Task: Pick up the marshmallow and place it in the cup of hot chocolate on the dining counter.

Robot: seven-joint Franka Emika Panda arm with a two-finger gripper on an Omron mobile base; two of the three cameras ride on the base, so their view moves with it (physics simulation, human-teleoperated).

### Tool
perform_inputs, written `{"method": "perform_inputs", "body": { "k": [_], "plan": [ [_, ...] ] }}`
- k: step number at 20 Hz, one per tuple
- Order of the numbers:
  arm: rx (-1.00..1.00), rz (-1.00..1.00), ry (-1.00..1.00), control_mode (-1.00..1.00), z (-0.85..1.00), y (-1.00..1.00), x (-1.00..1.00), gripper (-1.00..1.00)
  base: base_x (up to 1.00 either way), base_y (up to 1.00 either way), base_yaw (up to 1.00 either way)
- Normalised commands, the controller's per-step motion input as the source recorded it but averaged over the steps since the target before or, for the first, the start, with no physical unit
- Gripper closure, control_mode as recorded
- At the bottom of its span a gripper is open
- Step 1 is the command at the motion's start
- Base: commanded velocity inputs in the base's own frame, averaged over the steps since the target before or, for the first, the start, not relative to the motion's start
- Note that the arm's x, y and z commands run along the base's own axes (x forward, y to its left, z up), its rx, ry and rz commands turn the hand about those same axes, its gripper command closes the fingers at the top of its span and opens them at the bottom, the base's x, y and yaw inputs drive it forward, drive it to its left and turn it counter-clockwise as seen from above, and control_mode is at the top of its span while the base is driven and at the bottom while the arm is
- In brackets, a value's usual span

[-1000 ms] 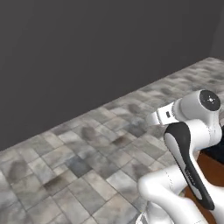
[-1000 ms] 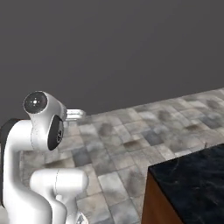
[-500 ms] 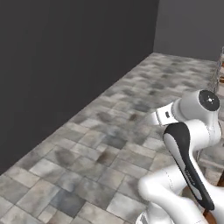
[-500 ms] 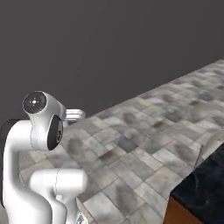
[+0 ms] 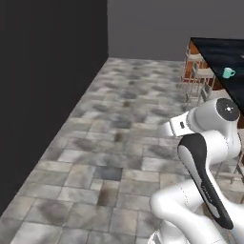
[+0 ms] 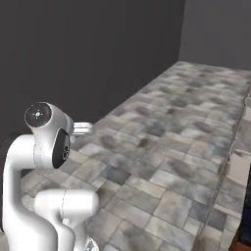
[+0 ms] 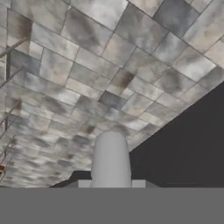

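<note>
Since the earlier frames the base has turned, so the left base view now takes in the dining counter at far right, with the cup standing on its dark top. Closed jaws hang above stone floor.
</note>
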Motion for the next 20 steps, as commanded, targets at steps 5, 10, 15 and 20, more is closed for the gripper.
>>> {"method": "perform_inputs", "body": {
  "k": [5, 10, 15, 20],
  "plan": [
    [0.0, 0.0, 0.0, 1.0, 0.0, 0.0, 0.0, 1.0, 1.0, 0.73, -0.52],
    [0.0, 0.0, 0.0, 1.0, 0.0, 0.0, 0.0, 1.0, 1.0, 0.55, -0.52],
    [0.0, 0.0, 0.0, 1.0, 0.0, 0.0, 0.0, 1.0, 1.0, 0.6, -0.5],
    [0.0, 0.0, 0.0, 1.0, 0.0, 0.0, 0.0, 1.0, 1.0, 0.92, -0.46]
  ]
}}
